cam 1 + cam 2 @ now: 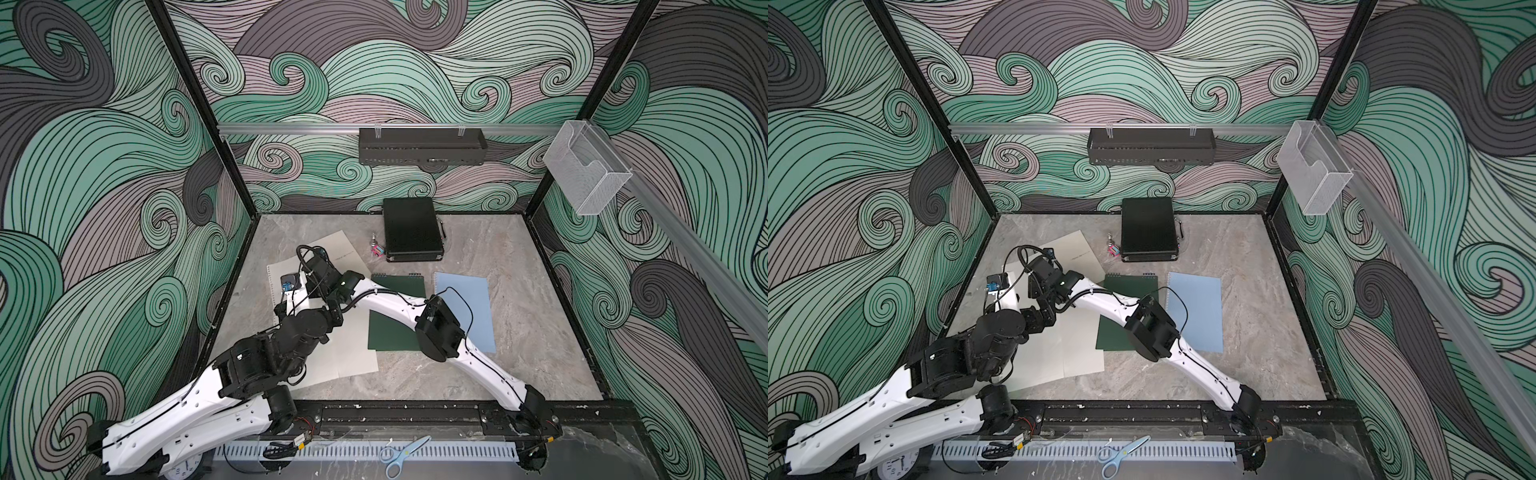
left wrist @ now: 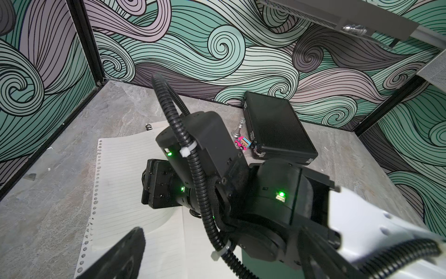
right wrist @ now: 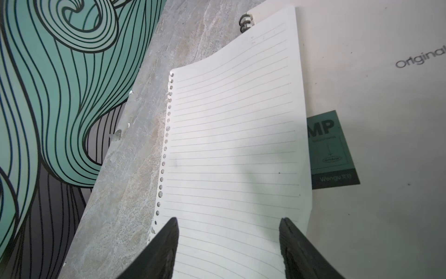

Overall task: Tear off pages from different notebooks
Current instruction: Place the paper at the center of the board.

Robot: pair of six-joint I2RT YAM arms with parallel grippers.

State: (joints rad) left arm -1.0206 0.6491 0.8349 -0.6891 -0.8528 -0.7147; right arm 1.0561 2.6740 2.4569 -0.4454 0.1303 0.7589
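Note:
A loose lined page (image 3: 229, 145) with punched holes along one edge lies curled on the table, partly over the beige notebook's (image 3: 386, 120) folded-back cover with its green label (image 3: 333, 149). My right gripper (image 3: 229, 224) hangs open just above the page's near end, holding nothing. My left gripper (image 2: 224, 244) is wide open and empty beside the right wrist, over the same page (image 2: 125, 181). Both top views show the page (image 1: 275, 291) at the left, the beige notebook (image 1: 349, 345) open, and the dark green (image 1: 395, 332) and light blue (image 1: 473, 316) notebooks shut.
A black hard case (image 1: 411, 235) stands at the back, with a toy car (image 1: 376, 251) and a chess piece (image 1: 374, 239) beside it. Scissors (image 1: 405, 455) lie on the front rail. The left wall is close to the page. A black shelf (image 1: 422, 145) hangs on the back wall.

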